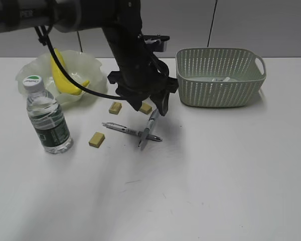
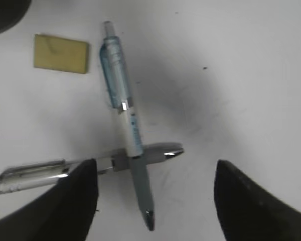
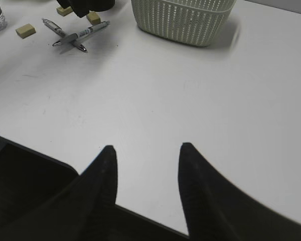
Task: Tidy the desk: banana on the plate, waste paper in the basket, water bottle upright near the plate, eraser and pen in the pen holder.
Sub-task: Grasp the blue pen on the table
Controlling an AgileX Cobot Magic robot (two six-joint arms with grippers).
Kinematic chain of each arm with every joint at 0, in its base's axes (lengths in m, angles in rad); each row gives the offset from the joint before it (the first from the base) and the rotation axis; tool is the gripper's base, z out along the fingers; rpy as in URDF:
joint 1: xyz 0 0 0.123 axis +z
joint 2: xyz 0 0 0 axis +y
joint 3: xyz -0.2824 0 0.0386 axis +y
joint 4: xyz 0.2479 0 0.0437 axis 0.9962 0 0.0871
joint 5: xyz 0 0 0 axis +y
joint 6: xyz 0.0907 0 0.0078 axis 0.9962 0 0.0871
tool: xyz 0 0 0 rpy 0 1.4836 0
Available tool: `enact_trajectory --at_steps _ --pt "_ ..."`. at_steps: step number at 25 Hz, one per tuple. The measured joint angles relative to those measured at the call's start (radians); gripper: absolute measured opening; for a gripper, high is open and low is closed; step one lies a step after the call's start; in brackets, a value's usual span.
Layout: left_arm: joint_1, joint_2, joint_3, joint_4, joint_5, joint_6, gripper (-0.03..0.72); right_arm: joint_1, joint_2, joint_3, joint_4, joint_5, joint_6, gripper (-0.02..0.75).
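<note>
Lying and standing on the desk (image 1: 215, 175) are two pens (image 1: 131, 131), three erasers (image 1: 97, 139), one water bottle (image 1: 46, 115), one basket (image 1: 219, 76), one pen holder, one plate (image 1: 93, 68) and one banana (image 1: 65, 80).

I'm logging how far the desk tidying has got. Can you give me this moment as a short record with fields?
banana: lying in the plate
plate: wavy green dish, back left
water bottle: upright, in front of the plate
waste paper: inside the basket
basket: back right
pens: two, crossed on the desk
erasers: three on the desk, one at
pen holder: mostly hidden behind the left gripper
left gripper: open above the crossed pens
right gripper: open, over bare desk
</note>
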Motion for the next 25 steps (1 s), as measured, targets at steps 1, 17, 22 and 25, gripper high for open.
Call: enact_trajectory --at_steps 1,17,22,25 --pt "-0.003 0.023 -0.024 0.032 0.022 -0.016 0.540 0.000 0.000 0.000 0.000 0.000 0.001 0.332" --pt "-0.035 0.242 -0.254 0.178 0.098 -0.120 0.535 0.000 0.000 0.000 0.000 0.000 0.001 0.332" --pt "-0.035 0.270 -0.260 0.188 0.100 -0.130 0.452 0.000 0.000 0.000 0.000 0.000 0.001 0.332" --pt "-0.035 0.280 -0.280 0.197 0.110 -0.130 0.337 0.000 0.000 0.000 0.000 0.000 0.002 0.331"
